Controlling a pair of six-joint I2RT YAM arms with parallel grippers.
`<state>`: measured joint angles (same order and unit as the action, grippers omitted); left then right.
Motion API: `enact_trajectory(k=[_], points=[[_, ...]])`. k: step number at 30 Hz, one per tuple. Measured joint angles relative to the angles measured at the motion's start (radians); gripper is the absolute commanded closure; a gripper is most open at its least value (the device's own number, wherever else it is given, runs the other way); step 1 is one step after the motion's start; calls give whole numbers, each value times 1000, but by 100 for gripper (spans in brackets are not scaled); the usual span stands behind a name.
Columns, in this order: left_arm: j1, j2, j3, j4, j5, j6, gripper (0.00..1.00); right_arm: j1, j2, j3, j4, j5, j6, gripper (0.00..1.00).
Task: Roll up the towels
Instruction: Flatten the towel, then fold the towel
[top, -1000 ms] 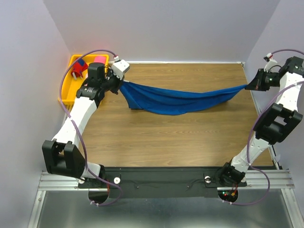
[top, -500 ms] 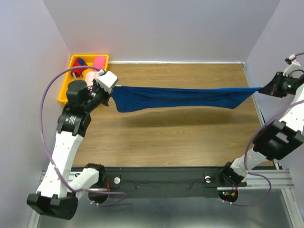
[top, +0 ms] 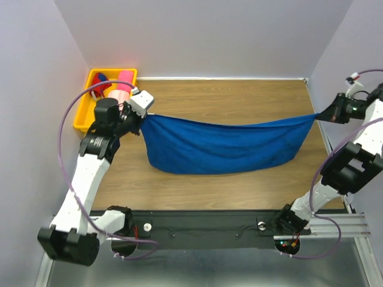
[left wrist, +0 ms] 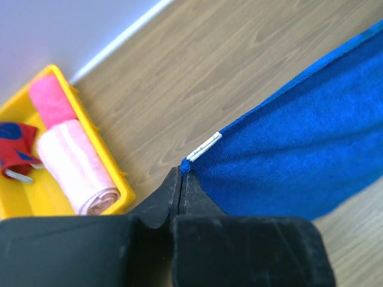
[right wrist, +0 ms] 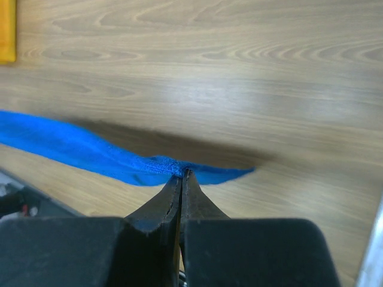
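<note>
My left jaws and right jaws each pinch a corner of the towel (top: 221, 146). Bunched taut a moment ago, it now hangs open over the table (top: 239, 95), ready for laying flat.

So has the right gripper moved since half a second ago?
Yes. The right gripper has come inward, leftward off the table's right edge, and the blue towel it holds now sags.

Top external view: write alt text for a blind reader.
A royal blue towel hangs spread between the left gripper and right gripper, each shut on a corner, over a wooden table. Two rolled pink towels lie in a yellow tray.
</note>
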<state>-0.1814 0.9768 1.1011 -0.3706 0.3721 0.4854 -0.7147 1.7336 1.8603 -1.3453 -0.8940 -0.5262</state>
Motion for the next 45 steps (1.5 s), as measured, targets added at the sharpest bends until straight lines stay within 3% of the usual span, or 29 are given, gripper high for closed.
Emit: enact_trajectory(k=[6, 14, 24, 33, 45], points=[[0, 275, -6, 98, -16, -29, 100, 159, 188, 8, 126, 37, 131, 99], [11, 592, 60, 211, -31, -53, 100, 207, 509, 273, 212, 56, 264, 99], [23, 777, 205, 306, -72, -57, 100, 247, 582, 331, 254, 72, 314, 99], [39, 769, 167, 320, -60, -52, 100, 298, 600, 317, 285, 115, 316, 99], [72, 487, -30, 282, 13, 53, 100, 221, 476, 106, 237, 211, 163, 99]])
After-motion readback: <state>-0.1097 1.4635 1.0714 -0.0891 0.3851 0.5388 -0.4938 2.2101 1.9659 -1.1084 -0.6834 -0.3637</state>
